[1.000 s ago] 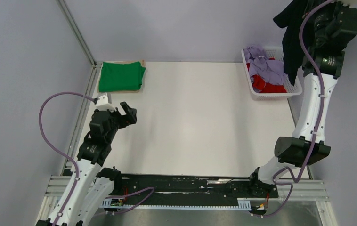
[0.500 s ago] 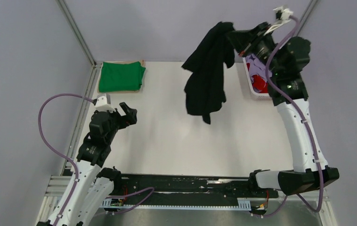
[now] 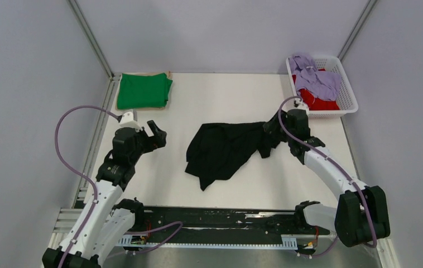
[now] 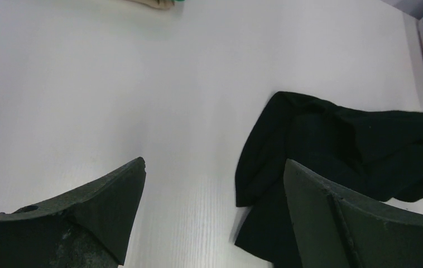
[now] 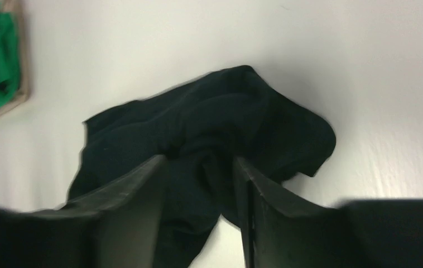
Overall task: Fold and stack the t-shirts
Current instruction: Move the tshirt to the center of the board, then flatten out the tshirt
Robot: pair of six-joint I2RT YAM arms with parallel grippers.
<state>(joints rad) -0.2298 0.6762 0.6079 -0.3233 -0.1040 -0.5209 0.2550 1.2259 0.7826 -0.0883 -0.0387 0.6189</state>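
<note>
Where the table (image 3: 226, 95) ends at its far left corner, a green shirt (image 3: 142, 91) sits folded flat. Closer to the front, the left gripper (image 3: 152, 134) has its fingers (image 4: 97, 206) wide apart and holds nothing. It is well apart from the black shirt (image 3: 226, 148), which lies in a crumpled heap in the middle of the table. The right gripper (image 3: 270, 132) is opening at the right end of that shirt. If it pulls alone, I think the cloth may slide and bunch up more, so the fold could come out messy. If it lifts, a sleeve may twist under. At the far right, a white basket (image 3: 327, 113) holds a purple shirt (image 3: 316, 82) on top of a red shirt (image 3: 326, 104).
</note>
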